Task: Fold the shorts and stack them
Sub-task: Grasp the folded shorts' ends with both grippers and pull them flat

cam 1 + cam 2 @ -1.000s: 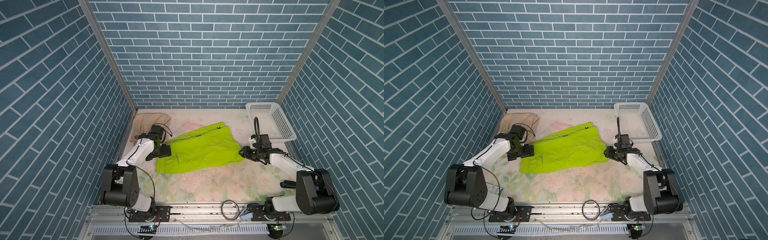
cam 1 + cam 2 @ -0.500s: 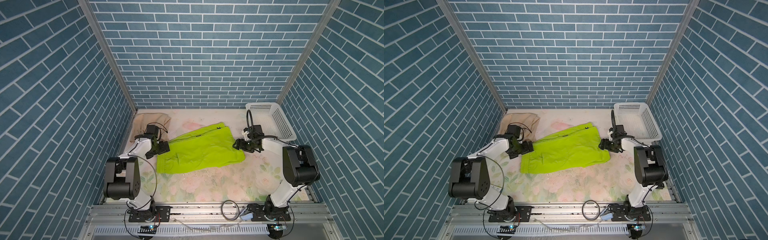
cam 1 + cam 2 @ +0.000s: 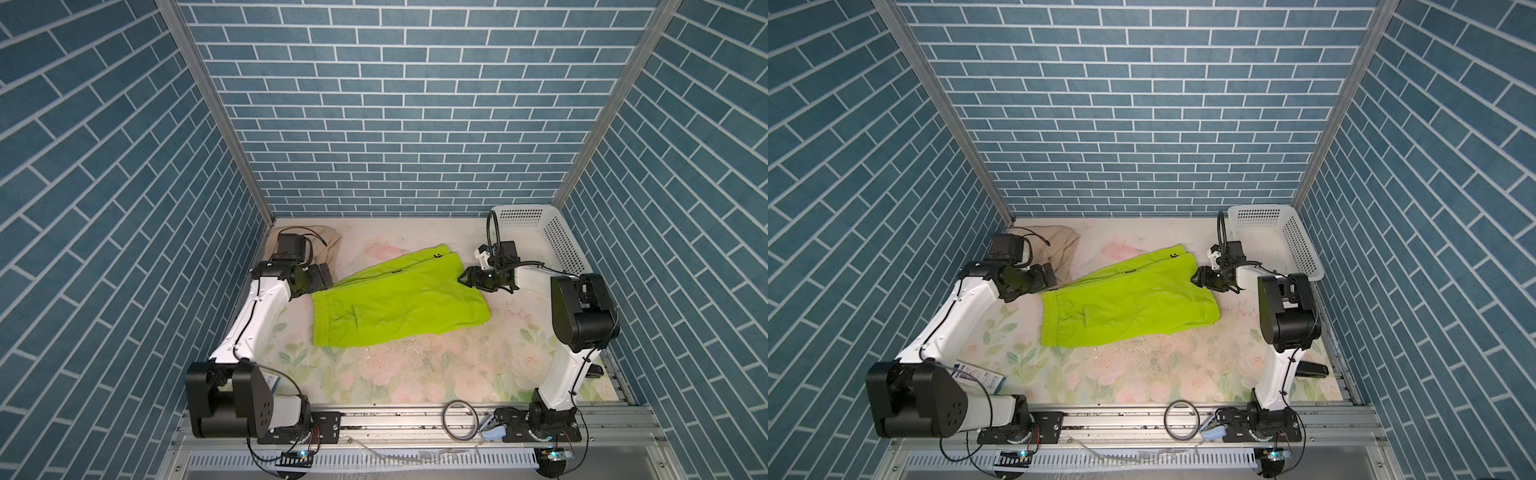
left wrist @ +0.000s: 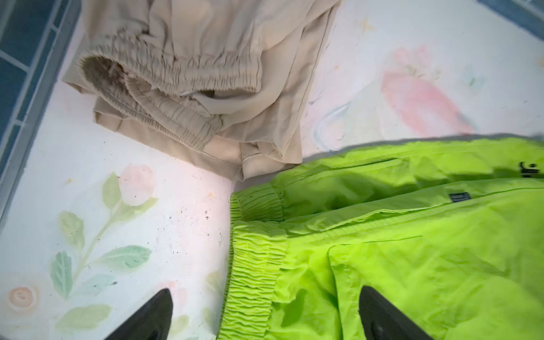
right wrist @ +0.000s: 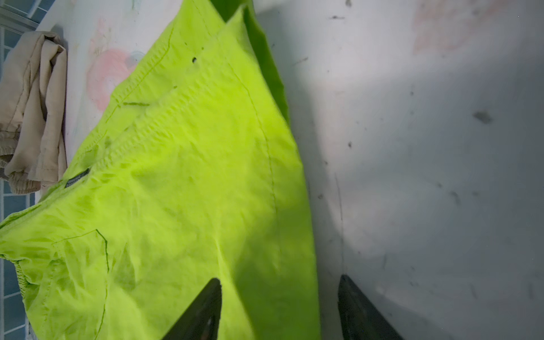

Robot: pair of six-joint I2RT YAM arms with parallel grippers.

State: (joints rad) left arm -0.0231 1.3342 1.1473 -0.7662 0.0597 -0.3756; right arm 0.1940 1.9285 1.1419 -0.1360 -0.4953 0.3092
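Teal brick-pattern walls enclose a counter (image 3: 415, 365) with a pale floral print, speckled with dark crumbs.

In both top views, lime-green shorts (image 3: 399, 303) lie spread flat between the two grippers, apparently laid out for folding. The left gripper (image 3: 322, 276) sits at their waistband end and the right gripper (image 3: 463, 277) at their leg-hem end. Bunched beige shorts (image 3: 328, 245) lie just beyond the left gripper, toward the back wall, probably set aside for now. A white perforated basket (image 3: 561, 245) stands beyond the right gripper, in the corner.

Left wrist view: the left gripper (image 4: 265, 290) is spread wide and pinches nothing. The gathered lime-green waistband lies directly beneath it, one finger over bare counter and the other over cloth. The beige shorts (image 4: 206, 73) lie ahead, just beside the lime pair's corner.

Right wrist view: the right gripper (image 5: 279, 279) is also spread, straddling the hem edge and pinching nothing. It looks placed to take that hem.
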